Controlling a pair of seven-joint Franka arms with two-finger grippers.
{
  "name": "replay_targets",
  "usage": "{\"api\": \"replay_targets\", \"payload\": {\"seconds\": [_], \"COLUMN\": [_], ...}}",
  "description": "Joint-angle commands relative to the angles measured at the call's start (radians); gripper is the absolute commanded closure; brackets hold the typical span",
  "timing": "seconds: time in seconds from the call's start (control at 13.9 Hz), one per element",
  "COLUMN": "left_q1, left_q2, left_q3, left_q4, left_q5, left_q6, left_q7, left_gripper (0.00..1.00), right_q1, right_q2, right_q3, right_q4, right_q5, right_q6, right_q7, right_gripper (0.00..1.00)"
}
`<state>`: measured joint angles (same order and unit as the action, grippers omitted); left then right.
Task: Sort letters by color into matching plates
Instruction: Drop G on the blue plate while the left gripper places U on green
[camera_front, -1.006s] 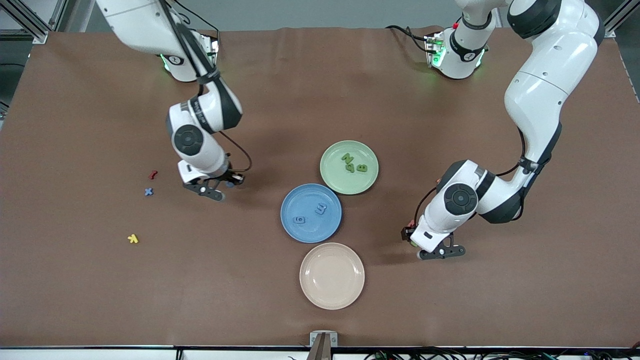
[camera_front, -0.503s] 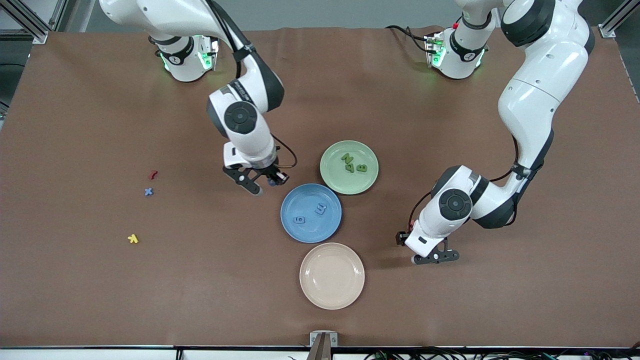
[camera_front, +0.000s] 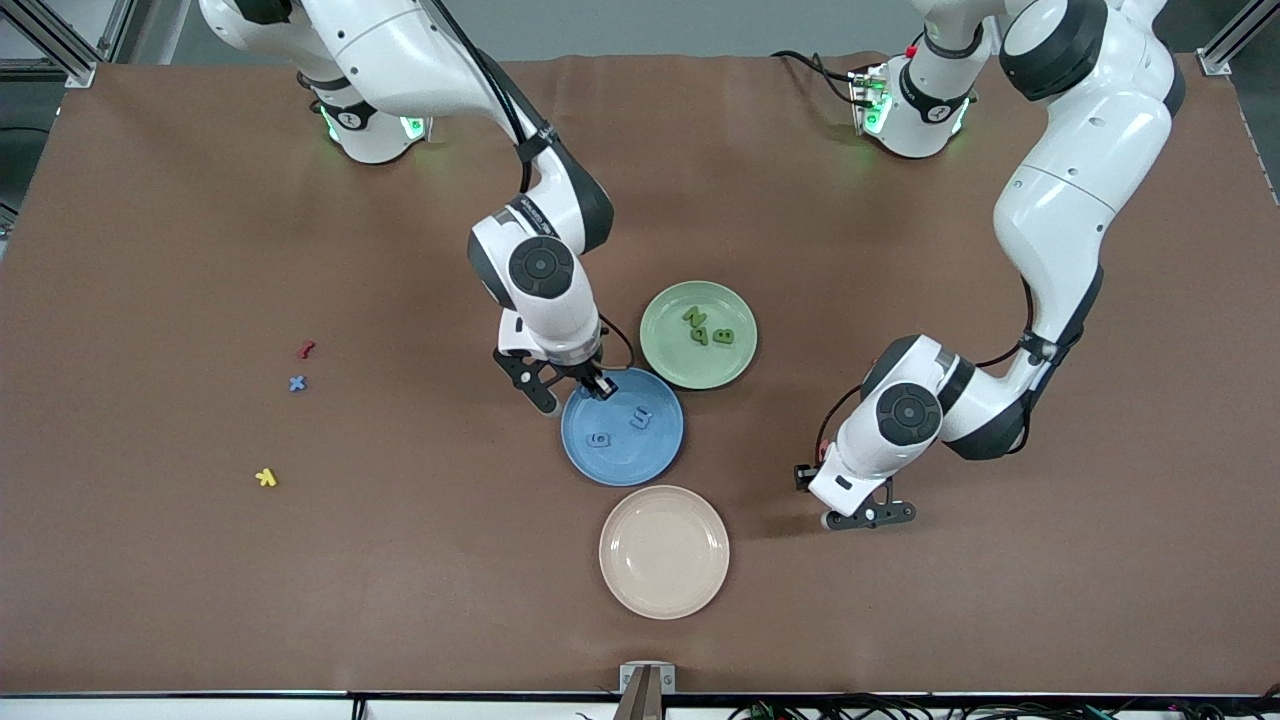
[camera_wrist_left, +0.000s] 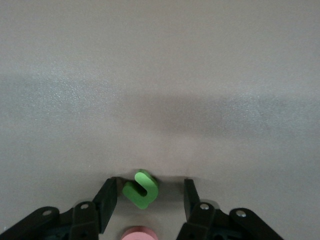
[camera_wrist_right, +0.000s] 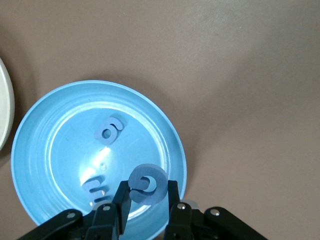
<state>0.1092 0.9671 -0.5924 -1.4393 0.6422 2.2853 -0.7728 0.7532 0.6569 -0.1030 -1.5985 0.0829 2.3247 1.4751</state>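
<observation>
My right gripper (camera_front: 578, 390) is shut on a blue letter (camera_wrist_right: 147, 184) and hangs over the rim of the blue plate (camera_front: 640, 462). Two blue letters (camera_front: 598, 439) lie in that plate. The green plate (camera_front: 670, 340) holds three green letters (camera_front: 722, 336). My left gripper (camera_front: 868, 515) is low over the bare table toward the left arm's end, open, and a green letter (camera_wrist_left: 141, 188) lies on the table between its fingers, close to one of them. A small blue letter (camera_front: 297, 383) lies toward the right arm's end.
A cream plate (camera_front: 664, 552) sits nearer the front camera than the blue plate. A red piece (camera_front: 307, 349) and a yellow piece (camera_front: 265, 477) lie by the loose blue letter. A pink piece (camera_wrist_left: 136, 233) shows just under my left gripper.
My right arm has carried the blue letter from near the loose pieces over to the blue plate's rim. My left gripper has shifted slightly and its fingers have narrowed around the green letter.
</observation>
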Motion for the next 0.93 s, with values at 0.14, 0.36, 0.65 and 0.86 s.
{"api": "replay_targets", "payload": {"seconds": [0.14, 0.36, 0.65, 0.86], "left_q1": [-0.013, -0.013, -0.010, 0.003], "left_q2": [0.012, 0.012, 0.004, -0.034], "left_q3": [0.017, 0.017, 0.017, 0.009], "left_q4": [0.023, 0.025, 0.025, 0.019], "left_q5": [-0.001, -0.002, -0.006, -0.030], "left_q6": [-0.001, -0.001, -0.001, -0.027], "left_q7": [0.012, 0.007, 0.001, 0.003], "left_gripper": [0.54, 0.66, 0.73, 0.73], "right_q1": [0.009, 0.028, 0.034, 0.032], "right_q2": [0.061, 0.067, 0.089, 0.089], "right_q3": [-0.004, -0.006, -0.006, -0.006], "right_q4": [0.072, 0.072, 0.088, 0.089], "right_q5": [0.006, 0.006, 0.005, 0.005], "right_q6": [-0.007, -0.005, 0.012, 0.012], "right_q7": [0.079, 0.085, 0.129, 0.128], "right_gripper": [0.99, 0.98, 0.92, 0.89]}}
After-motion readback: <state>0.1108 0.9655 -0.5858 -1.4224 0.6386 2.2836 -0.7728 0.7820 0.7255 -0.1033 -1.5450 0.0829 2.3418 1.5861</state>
